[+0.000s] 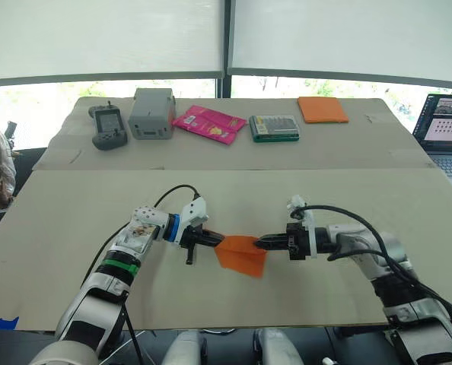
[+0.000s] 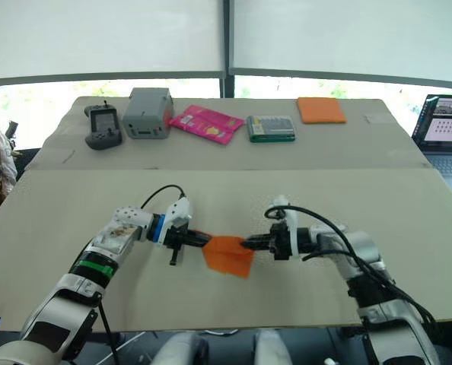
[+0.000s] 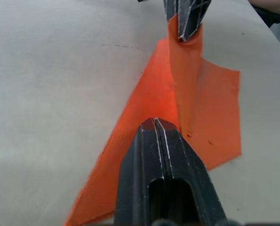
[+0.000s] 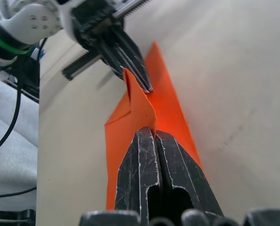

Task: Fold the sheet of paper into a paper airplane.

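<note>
Pinching opposite ends of the folded bright orange paper airplane (image 1: 241, 255), the left gripper (image 1: 213, 240) and right gripper (image 1: 259, 242) hold it over the beige desk (image 1: 74, 228).

Both grippers pinching orange paper airplane (image 2: 227, 255)

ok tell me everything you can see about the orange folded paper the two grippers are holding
The paper airplane is thin, bright orange paper, partly folded into a wedge with a raised central ridge and flaps spreading to either side. It sits over the near part of the tan table, between the two arms. The left gripper is shut on one end of the ridge and the right gripper is shut on the opposite end. Its lower flap appears to rest on the tabletop, with creases and a few small dark specks visible.
</note>
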Controlling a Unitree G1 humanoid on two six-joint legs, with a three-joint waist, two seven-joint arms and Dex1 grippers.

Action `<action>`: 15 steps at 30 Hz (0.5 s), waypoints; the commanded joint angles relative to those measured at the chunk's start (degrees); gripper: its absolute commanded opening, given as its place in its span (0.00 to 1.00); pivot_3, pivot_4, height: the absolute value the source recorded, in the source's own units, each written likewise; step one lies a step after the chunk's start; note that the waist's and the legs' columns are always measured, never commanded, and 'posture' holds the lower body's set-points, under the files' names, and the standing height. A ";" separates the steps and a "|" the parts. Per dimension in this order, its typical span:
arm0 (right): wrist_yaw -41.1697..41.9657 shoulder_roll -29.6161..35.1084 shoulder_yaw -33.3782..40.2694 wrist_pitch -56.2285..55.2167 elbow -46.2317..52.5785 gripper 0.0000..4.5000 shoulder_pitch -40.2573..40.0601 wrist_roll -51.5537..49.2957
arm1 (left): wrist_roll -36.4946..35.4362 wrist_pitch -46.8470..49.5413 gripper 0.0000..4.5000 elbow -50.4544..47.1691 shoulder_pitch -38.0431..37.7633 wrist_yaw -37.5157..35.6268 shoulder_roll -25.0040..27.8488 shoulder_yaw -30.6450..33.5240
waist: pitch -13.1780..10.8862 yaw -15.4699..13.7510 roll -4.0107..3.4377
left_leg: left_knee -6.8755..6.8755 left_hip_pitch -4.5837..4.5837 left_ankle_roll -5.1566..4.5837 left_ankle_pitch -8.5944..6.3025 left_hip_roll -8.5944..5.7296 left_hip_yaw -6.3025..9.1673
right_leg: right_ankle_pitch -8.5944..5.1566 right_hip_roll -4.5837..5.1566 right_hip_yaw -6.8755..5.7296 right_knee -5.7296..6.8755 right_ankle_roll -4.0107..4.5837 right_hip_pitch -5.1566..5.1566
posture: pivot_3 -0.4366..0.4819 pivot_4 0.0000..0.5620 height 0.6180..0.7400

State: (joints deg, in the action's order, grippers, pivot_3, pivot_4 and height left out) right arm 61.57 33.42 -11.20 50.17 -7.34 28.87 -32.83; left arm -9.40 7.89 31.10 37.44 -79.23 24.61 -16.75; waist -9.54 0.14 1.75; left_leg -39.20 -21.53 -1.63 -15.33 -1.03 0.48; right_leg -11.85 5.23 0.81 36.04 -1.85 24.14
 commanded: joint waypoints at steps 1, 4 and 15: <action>-0.56 0.27 0.02 2.61 -1.49 0.01 1.42 1.05 | 2.77 -1.21 0.00 2.51 -0.51 1.64 0.00 -0.74 | 0.01 0.00 -0.01 | 0.00 0.01 0.00 0.00 0.00 -0.01 | 0.00 0.00 0.01 0.00 0.00 0.00 | 0.48 0.27 1.00; 0.66 1.21 -1.65 3.52 -1.77 0.01 1.39 2.22 | 2.94 -2.58 0.00 4.07 0.25 3.53 -0.33 0.40 | 0.05 -0.15 0.00 | -0.01 0.03 0.00 0.00 -0.01 0.01 | 0.00 0.03 0.00 0.00 -0.01 -0.05 | 0.48 0.27 1.00; 1.28 0.43 -1.36 3.65 -4.13 0.01 2.25 3.48 | 0.07 -6.19 0.00 3.84 1.34 4.01 0.09 4.52 | 0.17 -0.07 0.05 | -0.08 0.02 0.00 0.00 -0.01 0.02 | 0.02 0.01 -0.02 0.01 -0.04 -0.07 | 0.48 0.27 1.00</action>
State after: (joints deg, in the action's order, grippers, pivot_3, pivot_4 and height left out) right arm 63.03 33.66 -12.42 52.90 -9.78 31.44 -30.42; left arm -9.09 2.75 35.39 38.27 -75.23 24.09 -13.58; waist -9.36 0.07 1.80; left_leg -39.28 -21.52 -1.63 -15.33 -1.04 0.49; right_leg -11.83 5.24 0.79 36.04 -1.89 24.08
